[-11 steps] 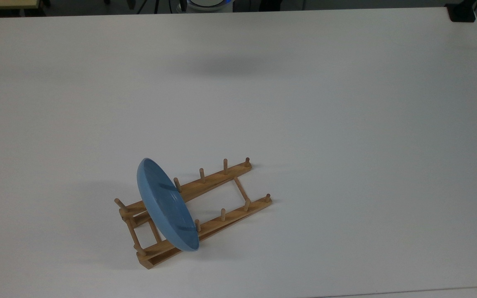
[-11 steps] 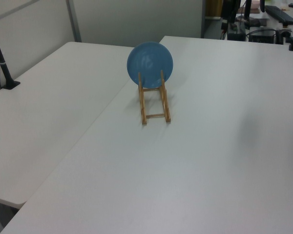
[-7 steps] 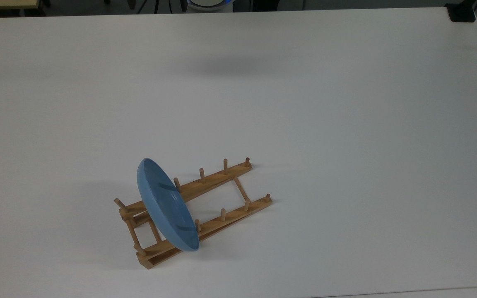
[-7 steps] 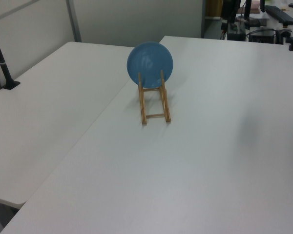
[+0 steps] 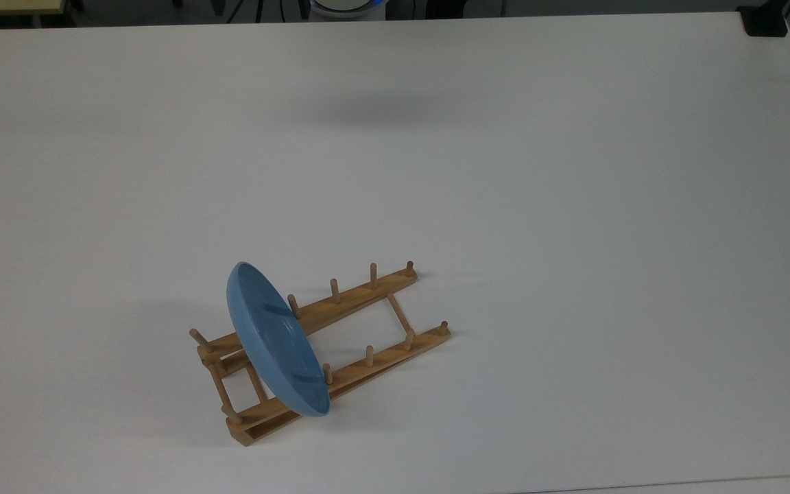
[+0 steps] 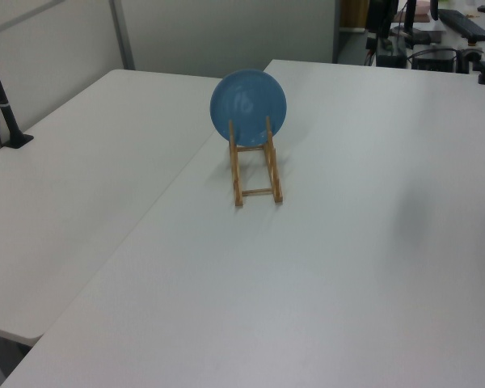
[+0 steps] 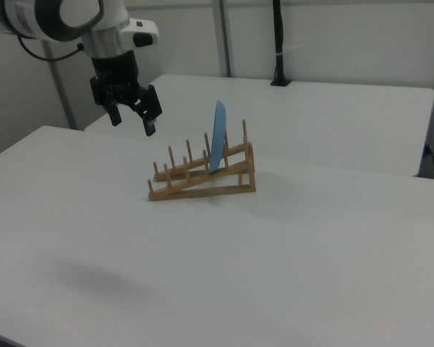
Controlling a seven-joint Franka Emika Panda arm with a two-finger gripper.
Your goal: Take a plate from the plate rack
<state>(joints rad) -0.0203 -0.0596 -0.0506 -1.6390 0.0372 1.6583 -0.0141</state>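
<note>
Plate upright in plate rack on table, gripper raised — toward the right view's left.

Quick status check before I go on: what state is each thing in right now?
plate: standing on edge in the rack, between pegs near its raised end, not gripped.
plate rack: sitting on the table, its other peg slots empty.
gripper: open, in the air, apart from the plate, holding nothing.

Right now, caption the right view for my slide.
Open gripper hovers above the table, apart from the blue plate standing on edge in the wooden rack.
</note>
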